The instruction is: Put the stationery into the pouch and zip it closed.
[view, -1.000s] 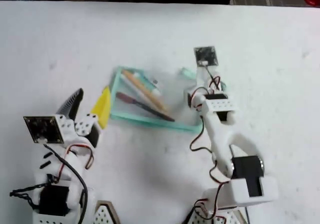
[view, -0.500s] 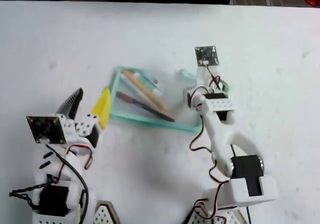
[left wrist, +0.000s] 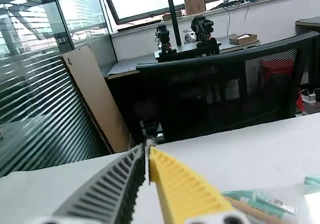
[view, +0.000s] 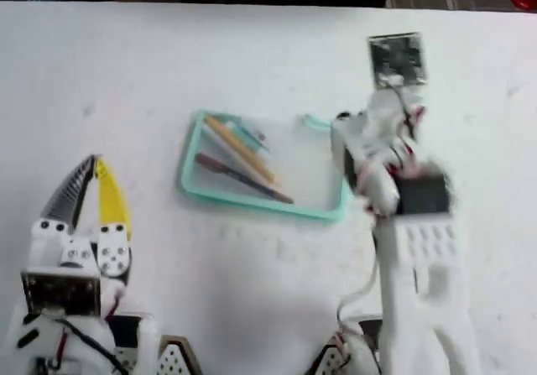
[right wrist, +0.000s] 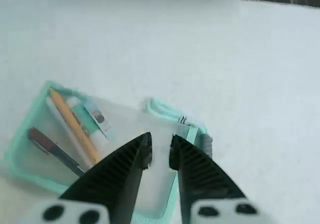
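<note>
My left arm is folded back low at the near edge of the table (view: 252, 56). My left gripper (view: 95, 161) points straight away from my base, its grey and yellow fingers pressed together tip to tip with nothing between them. My right arm is raised and stretched forward, with my right gripper (right wrist: 160, 144) tilted down over the table. Its two black fingers are parted by a narrow gap and grasp nothing. The pouch (view: 302, 169) lies flat on the table just under and ahead of my right fingertips. It is well apart from my left fingertips and off to their right. Its long axis runs crosswise to both pairs of fingers, and the end by my right fingers sits a little nearer my base than the other end. Its short green loop (right wrist: 165, 111) lies just beyond my right fingertips. Inside, a pencil (view: 239, 150) and a dark pen (view: 243, 179) lie slanted, roughly along the pouch's length. A second ago my left fingers were spread wide, the yellow one touching the pouch's nearest end, and that end looked lifted. Now those fingers have drawn back and closed, and the pouch lies flat. My right arm, which was low at the pouch's other end, has lifted.
</note>
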`<state>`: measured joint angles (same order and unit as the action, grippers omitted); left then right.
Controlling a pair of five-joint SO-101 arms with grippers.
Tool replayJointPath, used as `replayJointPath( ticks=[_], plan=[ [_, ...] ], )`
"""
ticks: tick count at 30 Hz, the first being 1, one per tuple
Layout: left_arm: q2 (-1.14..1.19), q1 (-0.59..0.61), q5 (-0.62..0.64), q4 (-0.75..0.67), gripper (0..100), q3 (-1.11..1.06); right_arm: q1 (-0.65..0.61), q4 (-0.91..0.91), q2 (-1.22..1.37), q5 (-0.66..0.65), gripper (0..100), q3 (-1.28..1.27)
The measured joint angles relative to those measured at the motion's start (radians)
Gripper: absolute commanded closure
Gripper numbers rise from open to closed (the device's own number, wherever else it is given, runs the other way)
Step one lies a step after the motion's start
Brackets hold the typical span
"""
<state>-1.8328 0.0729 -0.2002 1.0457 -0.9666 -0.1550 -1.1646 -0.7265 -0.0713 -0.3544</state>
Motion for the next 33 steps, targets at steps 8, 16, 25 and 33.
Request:
replayJointPath(
  ticks=[8,16,25,33],
  plan=[
    [0.152,0.008,-0.097,0.215,96,0.161,-0.002,-0.215,-0.290,-0.002,98.2,0.104],
    [0.344,0.008,-0.101,0.457,96,0.402,-0.003,-0.321,-0.586,-0.002,98.2,0.110],
    [0.235,0.009,-0.101,0.565,96,0.425,0.003,-0.394,-0.888,-0.002,98.1,0.103],
    [0.003,0.009,-0.103,0.546,81,0.338,0.005,-0.364,-1.071,-0.002,98.1,-0.144]
  ],
)
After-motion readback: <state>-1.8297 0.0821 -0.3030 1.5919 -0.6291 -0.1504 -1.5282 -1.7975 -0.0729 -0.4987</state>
